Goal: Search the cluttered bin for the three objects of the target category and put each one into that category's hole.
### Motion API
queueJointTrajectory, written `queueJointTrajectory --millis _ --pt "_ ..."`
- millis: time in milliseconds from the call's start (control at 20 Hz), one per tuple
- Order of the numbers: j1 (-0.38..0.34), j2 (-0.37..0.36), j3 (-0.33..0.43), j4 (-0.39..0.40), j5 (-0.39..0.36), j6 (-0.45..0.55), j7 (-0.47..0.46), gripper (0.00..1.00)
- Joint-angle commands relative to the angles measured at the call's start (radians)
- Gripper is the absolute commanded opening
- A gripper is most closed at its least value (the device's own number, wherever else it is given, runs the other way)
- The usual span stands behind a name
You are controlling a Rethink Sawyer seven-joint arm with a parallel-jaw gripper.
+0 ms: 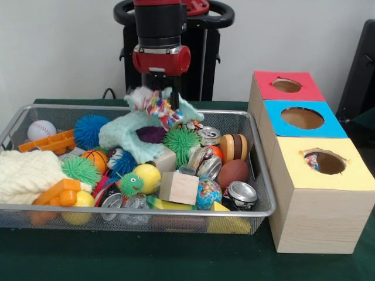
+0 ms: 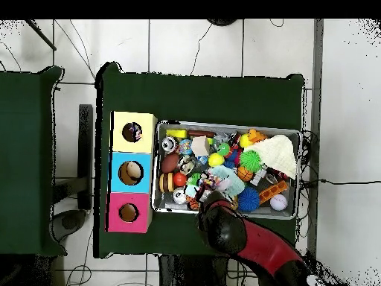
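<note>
My gripper hangs over the back middle of the wire-mesh bin and is shut on a white polka-dot cloth, which is held bunched up above the clutter. A fold of the mint-green knitted cloth rises beside the gripper; I cannot tell whether it is caught too. The yellow-surrounded hole tops the nearest wooden box at the right, and a bit of dotted cloth shows inside it. In the overhead view the arm covers the gripper at the bin's lower edge; the yellow hole is at the left.
The blue-surrounded hole and the red-surrounded hole lie behind the yellow one. The bin holds a cream knitted cloth, a baseball, spiky balls, crushed cans, a wooden block and orange plastic pieces.
</note>
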Motion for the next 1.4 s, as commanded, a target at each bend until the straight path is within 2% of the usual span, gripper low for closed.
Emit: queueJointTrajectory --millis 50,250,350,900,1100,1400 --pt "-0.027 0.040 0.011 -0.048 0.003 -0.086 0.191 1.00" --pt "-0.016 0.016 -0.009 -0.046 0.031 -0.063 0.205 1.00" --pt "-0.038 0.022 0.009 -0.046 0.016 -0.099 0.212 1.00" --pt "-0.113 0.013 0.080 -0.116 0.012 0.000 0.141 1.00" --pt "-0.144 0.043 0.106 -0.182 -0.007 0.039 0.084 1.00" --pt "-0.166 0.111 0.117 -0.214 -0.030 0.007 0.079 1.00"
